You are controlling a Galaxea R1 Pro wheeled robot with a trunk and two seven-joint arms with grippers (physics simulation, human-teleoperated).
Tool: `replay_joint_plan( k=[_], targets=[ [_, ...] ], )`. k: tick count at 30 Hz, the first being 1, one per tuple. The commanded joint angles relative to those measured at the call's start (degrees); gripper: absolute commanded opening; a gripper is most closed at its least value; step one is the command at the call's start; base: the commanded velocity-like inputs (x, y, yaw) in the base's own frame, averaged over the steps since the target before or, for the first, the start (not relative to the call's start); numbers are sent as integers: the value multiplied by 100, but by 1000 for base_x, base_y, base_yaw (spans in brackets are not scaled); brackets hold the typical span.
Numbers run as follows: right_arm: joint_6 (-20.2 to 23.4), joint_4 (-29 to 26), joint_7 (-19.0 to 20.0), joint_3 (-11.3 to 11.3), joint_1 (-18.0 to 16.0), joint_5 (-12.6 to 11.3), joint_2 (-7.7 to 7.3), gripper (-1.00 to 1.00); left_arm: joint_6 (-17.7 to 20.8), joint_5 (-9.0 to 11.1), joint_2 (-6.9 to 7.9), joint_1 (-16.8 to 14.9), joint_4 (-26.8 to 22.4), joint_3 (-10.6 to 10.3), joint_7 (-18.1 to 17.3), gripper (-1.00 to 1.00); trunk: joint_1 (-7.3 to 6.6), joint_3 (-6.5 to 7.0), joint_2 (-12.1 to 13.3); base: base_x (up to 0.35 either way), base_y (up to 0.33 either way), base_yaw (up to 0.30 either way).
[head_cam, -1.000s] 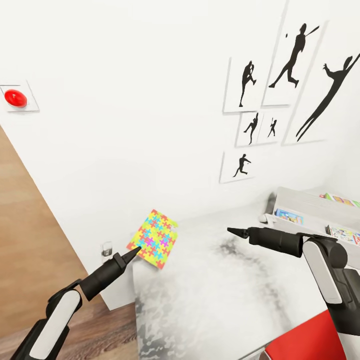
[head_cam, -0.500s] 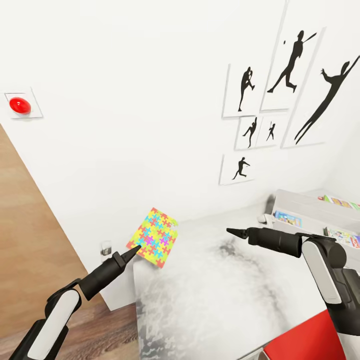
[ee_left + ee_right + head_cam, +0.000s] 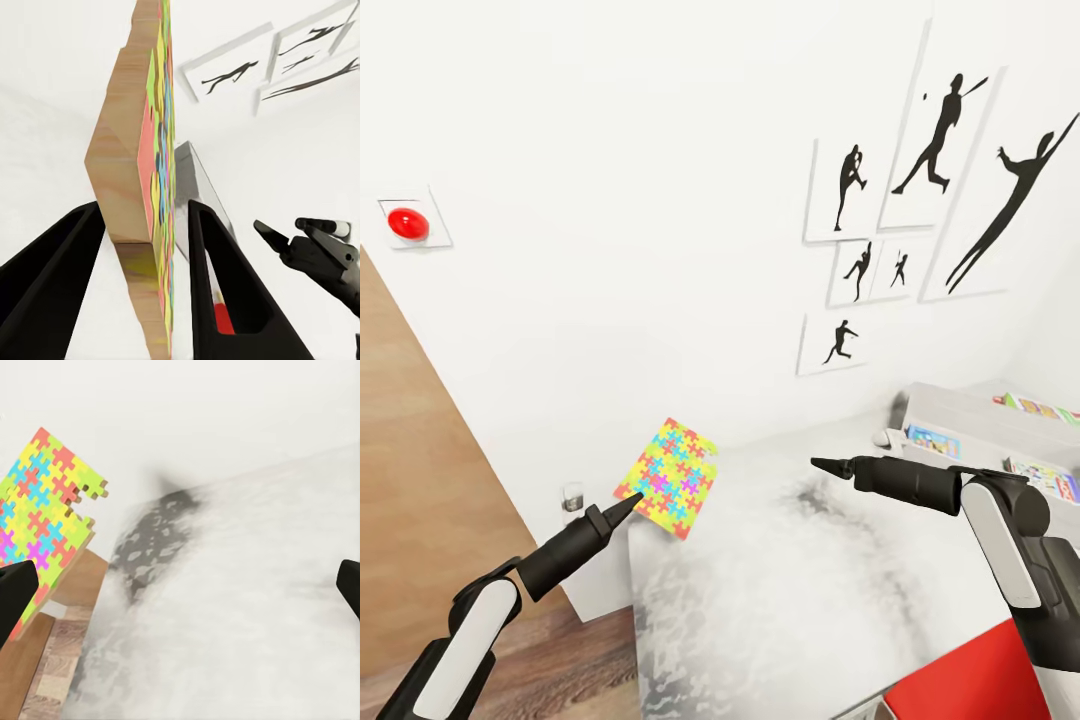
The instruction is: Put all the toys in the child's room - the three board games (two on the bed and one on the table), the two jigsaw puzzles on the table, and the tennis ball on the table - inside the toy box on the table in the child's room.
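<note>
My left gripper [image 3: 624,506] is shut on a jigsaw puzzle [image 3: 670,477], a thin square of bright interlocking pieces, held tilted in the air just off the left end of the table [image 3: 790,590]. In the left wrist view the puzzle [image 3: 150,172] stands edge-on between the fingers [image 3: 225,292] of that gripper [image 3: 146,211]. My right gripper [image 3: 823,464] hovers open over the table top, its fingers far apart around [image 3: 180,589], with the puzzle [image 3: 45,502] ahead of it. The light grey toy box [image 3: 960,402] sits at the right with printed board games [image 3: 937,440] inside.
A white wall with black sports-silhouette pictures [image 3: 920,200] rises right behind the table. A red button plate [image 3: 408,223] and a socket [image 3: 572,497] are on the wall to the left. A wooden panel [image 3: 420,480] stands at left, a red chair [image 3: 980,680] at the lower right.
The room has shifted slightly down in the picture, so the camera has moved. Both grippers and the held puzzle keep their places in the picture.
</note>
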Motion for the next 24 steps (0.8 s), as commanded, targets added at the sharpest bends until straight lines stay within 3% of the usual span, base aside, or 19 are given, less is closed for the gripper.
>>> replay_joint_plan(
  k=[1,24],
  targets=[
    [22,-1,54,-7,-5,47,0,100,66,44,3,-4,0,1,8,-100,-22,11,36,0,0,0],
    [22,-16,54,-2,-5,47,0,100,198,16,12,-11,8,18,8,-100,-527,424,959,0,0,0]
  ],
)
